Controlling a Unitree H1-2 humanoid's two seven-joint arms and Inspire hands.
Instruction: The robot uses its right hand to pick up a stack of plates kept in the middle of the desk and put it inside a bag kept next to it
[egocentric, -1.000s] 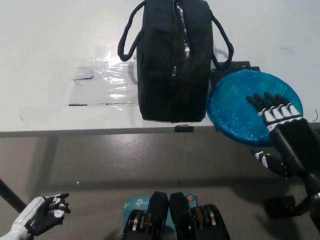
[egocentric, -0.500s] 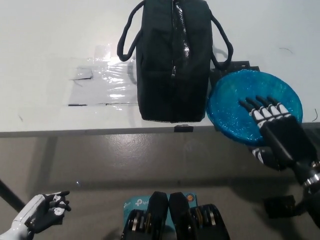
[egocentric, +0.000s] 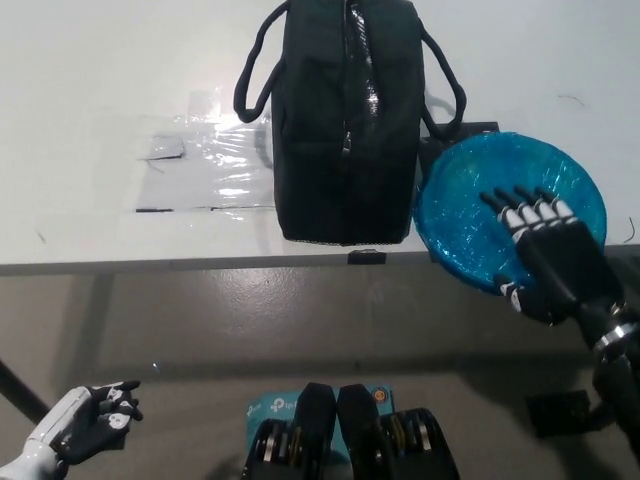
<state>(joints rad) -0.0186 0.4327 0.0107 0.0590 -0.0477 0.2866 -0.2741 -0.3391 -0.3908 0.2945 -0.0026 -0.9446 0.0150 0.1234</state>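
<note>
The white desk (egocentric: 100, 80) fills the upper part of the view; a black bag (egocentric: 345, 120) lies at its middle, zip along the top, 2 looped handles at its sides; a clear plastic sheet (egocentric: 210, 165) lies flat just left of the bag; the blue stack of plates (egocentric: 470, 200) sits just right of the bag, overhanging the desk's near edge; the black right hand (egocentric: 545, 250) lies open over the stack, fingers spread over its top, thumb at the rim; the white left hand (egocentric: 85, 425) rests low at the lower left, fingers loosely curled, holding nothing.

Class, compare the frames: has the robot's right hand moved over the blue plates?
Yes. The right hand slid toward the bag across the blue plates.
</note>
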